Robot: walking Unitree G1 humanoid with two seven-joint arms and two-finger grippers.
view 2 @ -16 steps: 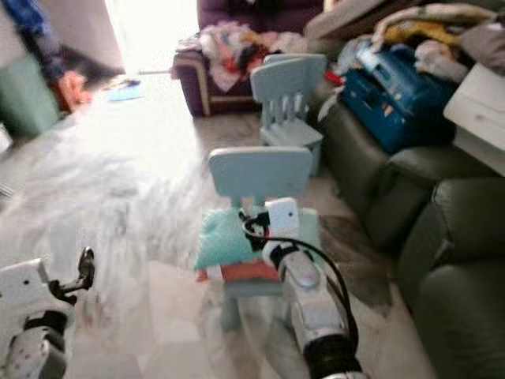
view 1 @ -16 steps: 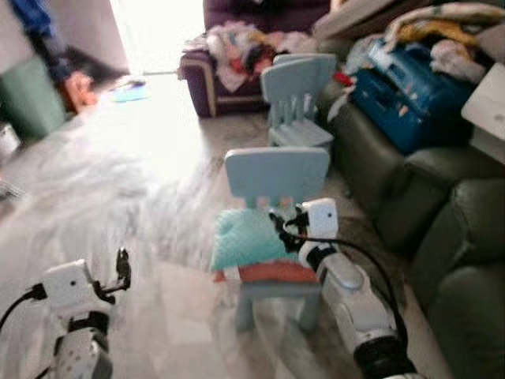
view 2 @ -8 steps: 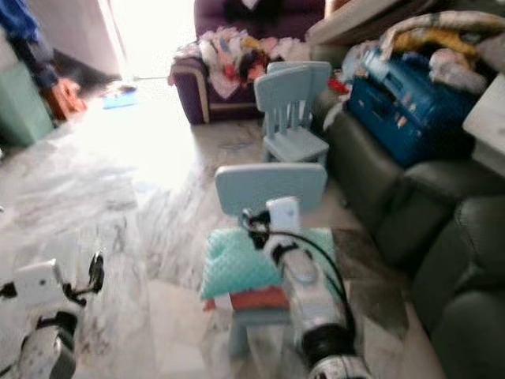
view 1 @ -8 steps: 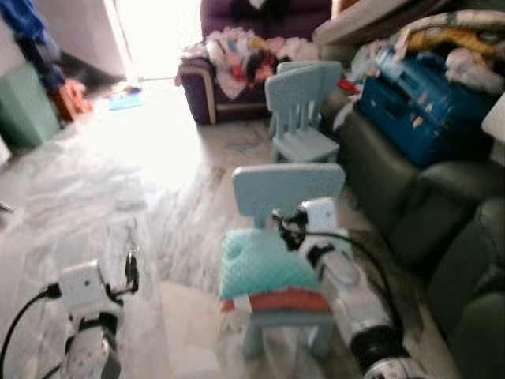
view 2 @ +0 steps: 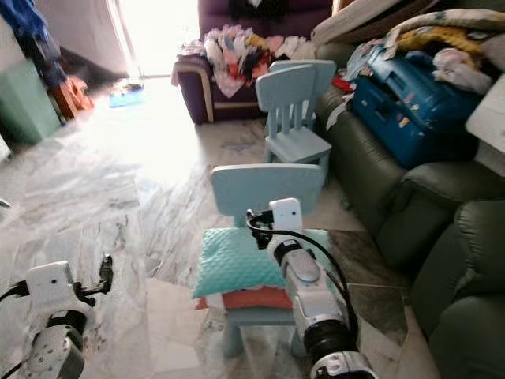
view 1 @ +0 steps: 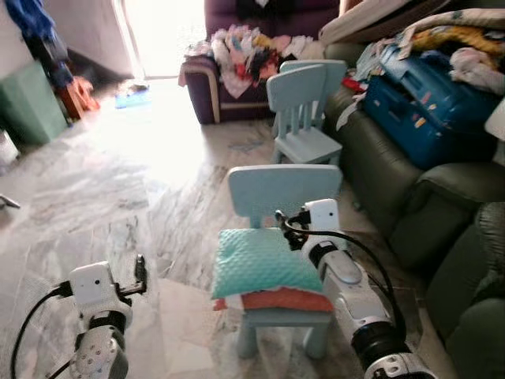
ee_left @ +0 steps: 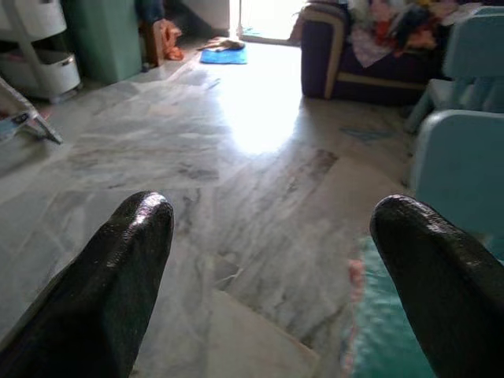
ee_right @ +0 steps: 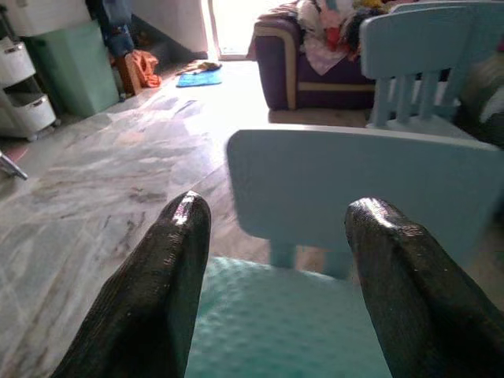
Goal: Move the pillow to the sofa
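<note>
- Where it lay on the seat of the near pale-blue child's chair (view 1: 280, 188), the teal pillow (view 1: 260, 264) rested on top of an orange-red cushion (view 1: 280, 300), whose edge showed beneath it at the front.
- Right gripper (ee_right: 272, 236) was poised just above the rear part of the pillow, in front of the chair's backrest; its two black fingers (ee_right: 169, 260) stood well apart and held nothing.
- In the head views the right arm (view 2: 308, 296) reached forward over the right side of the seat, a black cable looping beside its white wrist housing.
- Left gripper (ee_left: 268, 252) was high over the marble floor (view 1: 102, 181), to the left of the chair and apart from it; its fingers were spread wide and empty, with the pillow's teal edge visible past one fingertip.
- A second pale-blue child's chair (view 1: 304, 106) stood farther back, near the dark green sofa (view 1: 394, 181).
- The sofa ran along the robot's right side and carried a blue suitcase (view 1: 422, 103) and heaped clothing at its far end.
- A purple armchair (view 1: 229, 75), piled with clothes, stood at the back of the room beside a bright doorway.
- A green bin (view 1: 31, 106) stood by the far left wall.
</note>
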